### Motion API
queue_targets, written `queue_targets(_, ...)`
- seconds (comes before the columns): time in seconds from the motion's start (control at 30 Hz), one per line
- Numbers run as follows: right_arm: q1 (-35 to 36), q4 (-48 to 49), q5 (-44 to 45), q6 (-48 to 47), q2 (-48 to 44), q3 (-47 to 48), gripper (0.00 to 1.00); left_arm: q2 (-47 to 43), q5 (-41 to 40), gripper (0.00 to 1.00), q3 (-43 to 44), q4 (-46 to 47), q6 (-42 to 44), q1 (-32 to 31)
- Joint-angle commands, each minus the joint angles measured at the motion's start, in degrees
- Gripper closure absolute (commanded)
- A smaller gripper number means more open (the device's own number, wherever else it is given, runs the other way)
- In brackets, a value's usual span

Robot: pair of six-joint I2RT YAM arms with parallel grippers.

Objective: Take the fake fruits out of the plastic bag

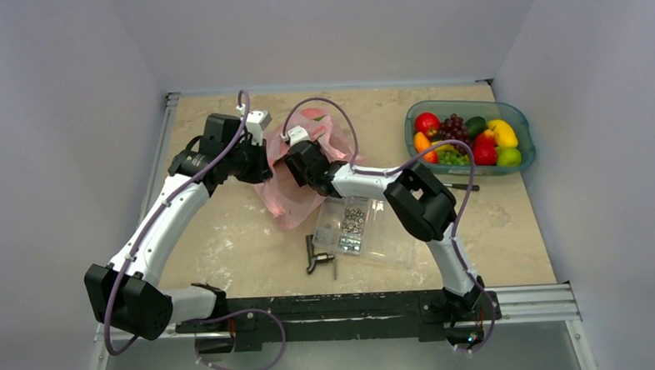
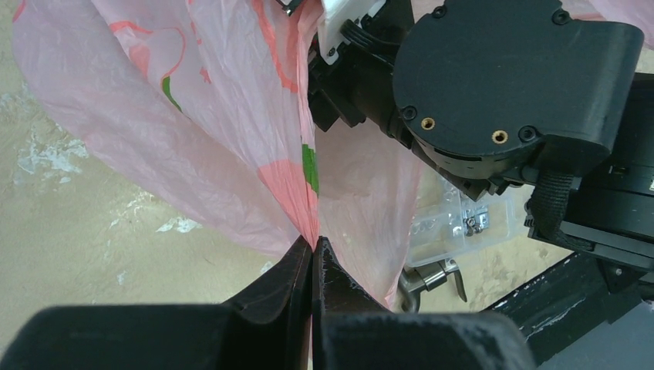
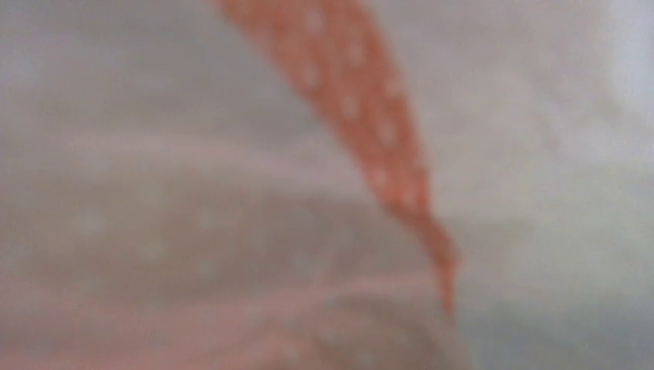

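The pink plastic bag point(image 1: 287, 199) lies crumpled mid-table between my two grippers. My left gripper point(image 1: 261, 164) is shut on a pinched fold of the bag point(image 2: 231, 116), its jaws point(image 2: 312, 245) closed on the film. My right gripper point(image 1: 294, 166) is pushed into the bag from the right and its fingers are hidden. The right wrist view shows only blurred pink film point(image 3: 231, 193) against the lens. A red apple point(image 1: 426, 122), a dark grape bunch point(image 1: 453, 128) and an orange piece point(image 1: 422, 141) lie in the teal bin point(image 1: 469, 104). No fruit shows inside the bag.
The bin at the back right also holds a yellow bell pepper point(image 1: 504, 132), green grapes point(image 1: 450, 156) and other fruit. A clear compartmented screw box point(image 1: 355, 221) lies just right of the bag. A metal handle piece point(image 1: 317, 256) lies in front of it. A thin dark tool point(image 1: 462, 187) lies near the bin.
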Motion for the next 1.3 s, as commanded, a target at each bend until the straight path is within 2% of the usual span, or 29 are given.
queue_targets(0.0, -0.2, 0.3, 1.1, 0.2, 0.7, 3.6, 0.47, -0.1, 1.3, 1.00, 0.2, 1.8, 0.0, 0.2)
queue_targets(0.23, -0.2, -0.3, 0.1, 0.9, -2.4, 2.8, 0.70, 0.7, 1.1, 1.00, 0.1, 1.8, -0.1, 0.2)
queue_targets(0.37, -0.1, 0.6, -7.8, 4.7, -7.8, -1.2, 0.79, 0.4, 0.2, 1.00, 0.3, 1.4, 0.2, 0.2)
queue_targets(0.67, -0.2, 1.5, -16.7, 9.8, -21.0, -9.2, 0.97, 0.4, -3.4, 1.00, 0.6, 0.9, -0.5, 0.3)
queue_targets(0.77, -0.2, 1.7, -18.0, 10.9, -24.7, -10.8, 1.00, 0.0, -6.0, 1.00, 0.8, 0.4, -0.9, 0.3)
queue_targets(1.0, -0.2, -0.2, -16.4, 10.9, -32.1, -10.5, 1.00, -1.1, -9.0, 1.00, 0.5, 0.5, -1.7, 0.3)
queue_targets(1.27, -0.3, -3.2, -5.6, 8.6, -43.0, -10.9, 1.00, -0.9, -7.5, 1.00, 0.4, 1.0, -2.4, 0.6)
